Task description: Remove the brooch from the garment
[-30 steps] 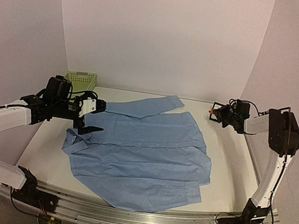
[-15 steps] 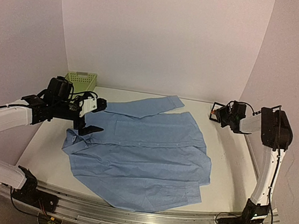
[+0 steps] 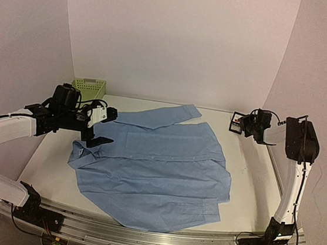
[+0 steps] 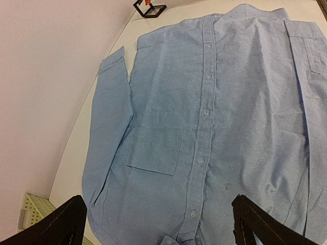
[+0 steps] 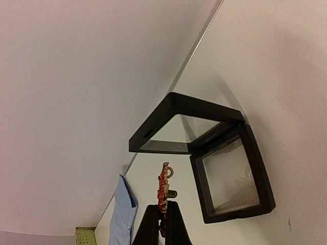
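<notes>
Right gripper (image 5: 162, 214) pinches the brooch (image 5: 164, 186) by its thin end beside the far-right open black box (image 5: 232, 176), where slippage could drop it; left gripper (image 3: 101, 128) gapes wide.

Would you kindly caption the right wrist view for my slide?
Right end effector, shut on the brooch, near the open black box.

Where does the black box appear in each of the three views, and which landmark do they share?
Top external: box at mid height, to the right of the shirt.
Left wrist: box at the top edge, above the shirt.
Right wrist: box, open, in the centre, behind the brooch; shirt at the bottom left.
Shared landmark: the shirt.
</notes>
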You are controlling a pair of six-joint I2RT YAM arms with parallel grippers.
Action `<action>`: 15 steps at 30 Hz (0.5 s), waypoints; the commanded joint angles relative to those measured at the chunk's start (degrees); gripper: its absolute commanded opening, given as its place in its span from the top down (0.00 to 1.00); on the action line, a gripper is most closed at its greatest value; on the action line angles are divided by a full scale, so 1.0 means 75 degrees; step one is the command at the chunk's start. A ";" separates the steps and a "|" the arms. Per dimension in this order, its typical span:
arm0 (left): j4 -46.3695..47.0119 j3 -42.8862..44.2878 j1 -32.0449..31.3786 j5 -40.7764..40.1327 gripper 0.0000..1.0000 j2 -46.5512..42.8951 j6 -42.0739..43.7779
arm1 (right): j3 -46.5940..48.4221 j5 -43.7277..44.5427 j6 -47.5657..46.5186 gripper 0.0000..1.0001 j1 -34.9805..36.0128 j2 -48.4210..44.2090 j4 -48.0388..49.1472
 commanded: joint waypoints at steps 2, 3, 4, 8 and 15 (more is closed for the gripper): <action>0.0278 0.0230 -0.0016 -0.0113 0.00 0.0035 0.0156 | 0.0275 0.0027 0.0051 1.00 -0.0004 0.0242 0.0002; 0.0290 0.0231 -0.0016 -0.0115 0.00 0.0052 0.0156 | 0.0303 0.0048 0.0016 1.00 -0.0003 0.0251 -0.0031; 0.0309 0.0230 -0.0016 -0.0123 0.00 0.0064 0.0147 | 0.0317 0.0112 -0.0019 1.00 -0.0006 0.0246 -0.0077; 0.0370 0.0282 -0.0016 -0.0126 0.00 0.0124 0.0163 | 0.0450 0.0170 -0.0124 1.00 -0.0006 0.0331 -0.0206; 0.0459 0.0324 -0.0008 -0.0144 0.00 0.0215 0.0223 | 0.0852 0.0102 -0.0244 1.00 -0.0014 0.0597 -0.0528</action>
